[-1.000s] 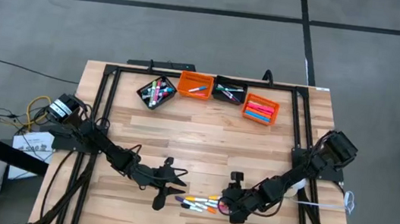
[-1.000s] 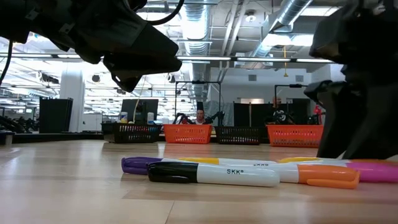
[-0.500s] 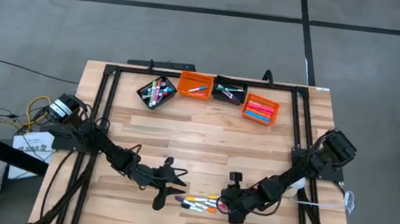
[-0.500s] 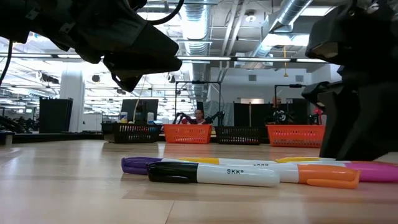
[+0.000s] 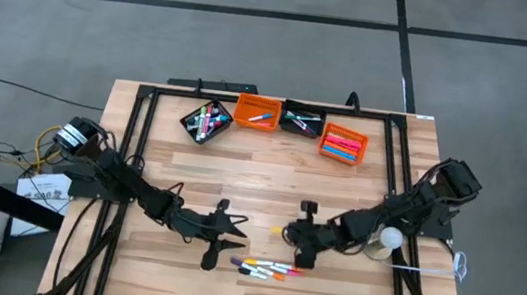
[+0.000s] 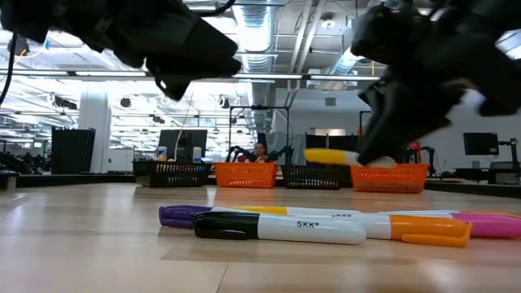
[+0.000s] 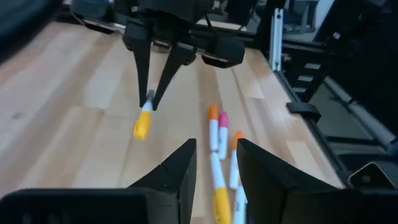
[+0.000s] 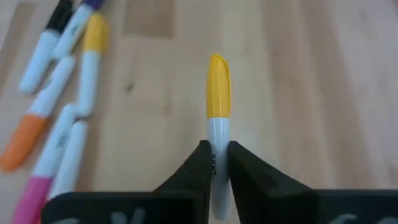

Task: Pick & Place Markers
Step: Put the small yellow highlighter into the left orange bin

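Observation:
Several markers (image 5: 264, 267) lie side by side on the wooden table near its front edge; they also show in the low view (image 6: 281, 228). My right gripper (image 5: 291, 238) hangs just beyond them, shut on a white marker with a yellow cap (image 8: 218, 87), which is in the air (image 6: 334, 156). My left gripper (image 5: 230, 238) hovers to the left of the pile. It is open, and nothing is between its fingers (image 7: 214, 155). My right gripper pinches the marker's white barrel (image 8: 215, 146) between its two fingertips, at the end away from the cap. The fingers slant down from the table's right. The marker sticks out past them, yellow cap (image 7: 142, 127) leading, lifted clear of the table.
Along the far edge stand a black bin (image 5: 205, 120), an orange bin (image 5: 257, 112), another black bin (image 5: 302, 120) and another orange bin (image 5: 344, 143), each with markers inside. Bare wood lies between the bins and the grippers.
My right gripper has taken hold of the yellow-capped marker in the pile. It has risen and gone toward the far edge and a little to the left. The marker is now lifted clear. The other markers have stayed where they were.

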{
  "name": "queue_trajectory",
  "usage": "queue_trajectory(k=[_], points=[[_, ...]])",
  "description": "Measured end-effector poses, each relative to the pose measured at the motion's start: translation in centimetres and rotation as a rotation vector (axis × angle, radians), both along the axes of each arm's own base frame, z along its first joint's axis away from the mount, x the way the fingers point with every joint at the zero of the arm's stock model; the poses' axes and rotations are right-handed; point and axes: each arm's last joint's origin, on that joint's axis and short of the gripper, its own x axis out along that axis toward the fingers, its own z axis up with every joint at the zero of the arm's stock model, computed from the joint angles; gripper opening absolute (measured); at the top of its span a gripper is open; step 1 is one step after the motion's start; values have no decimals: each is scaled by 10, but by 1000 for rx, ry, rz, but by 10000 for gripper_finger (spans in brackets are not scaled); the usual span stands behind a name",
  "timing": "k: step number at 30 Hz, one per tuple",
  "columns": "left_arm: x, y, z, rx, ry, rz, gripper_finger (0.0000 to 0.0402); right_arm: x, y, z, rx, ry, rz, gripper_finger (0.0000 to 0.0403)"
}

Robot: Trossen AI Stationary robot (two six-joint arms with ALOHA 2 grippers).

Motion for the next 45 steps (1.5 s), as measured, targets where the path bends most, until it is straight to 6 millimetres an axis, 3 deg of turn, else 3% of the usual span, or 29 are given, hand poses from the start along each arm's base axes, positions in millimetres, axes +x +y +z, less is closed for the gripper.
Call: queue_trajectory(k=[5, 9, 14, 17, 22, 27, 35, 45], points=[[-9, 14, 20, 77, 35, 8, 115, 9, -28, 16, -40, -41, -8, 14], [-14, 25, 32, 161, 36, 5, 115, 17, -61, 27, -34, -63, -51, 23], [-9, 47, 35, 247, 59, 52, 115, 28, -105, 36, 18, -59, -69, 35], [-4, 68, 32, 260, 79, 121, 115, 32, -120, 39, 24, -78, -42, 22], [-5, 106, 15, 265, 152, 187, 115, 35, -126, 46, -3, -76, -5, 18], [-2, 130, 15, 241, 142, 164, 116, 37, -134, 51, -6, -63, -28, 29], [9, 141, 13, 330, 80, 155, 153, 37, -137, 52, -22, -67, -17, 20], [46, 148, 13, 407, 82, 152, 177, 36, -136, 50, -21, -41, -15, 17]])
